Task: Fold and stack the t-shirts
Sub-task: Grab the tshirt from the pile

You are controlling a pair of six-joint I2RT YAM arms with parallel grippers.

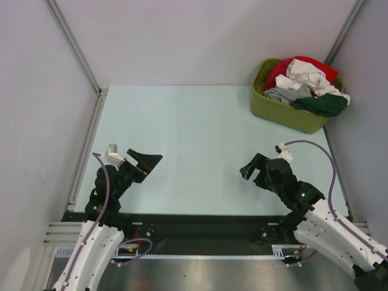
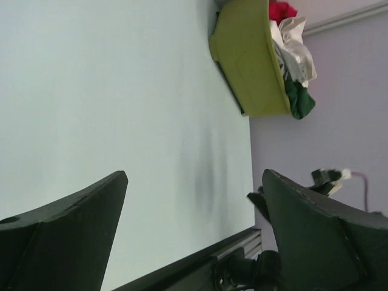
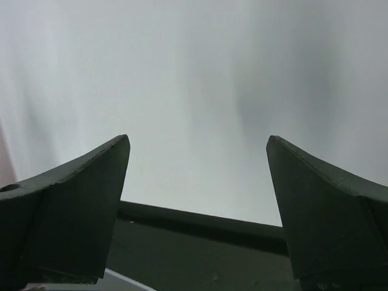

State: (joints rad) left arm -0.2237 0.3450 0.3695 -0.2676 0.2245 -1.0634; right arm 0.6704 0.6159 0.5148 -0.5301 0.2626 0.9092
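My left gripper [image 1: 147, 165] and right gripper [image 1: 251, 171] gape wide, both empty. I'd reach far right into the tub [image 1: 276, 110] and pinch only the topmost of the t-shirts [image 1: 305, 76].

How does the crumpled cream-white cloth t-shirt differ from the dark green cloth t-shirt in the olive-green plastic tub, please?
The crumpled cream-white cloth t-shirt is pale and sits on top of the pile; the dark green cloth t-shirt is dark and lies lower, spilling over the rim of the olive-green plastic tub. The cream-white one shows more cloth than the green one. Both are bunched up, unfolded, in that tub.
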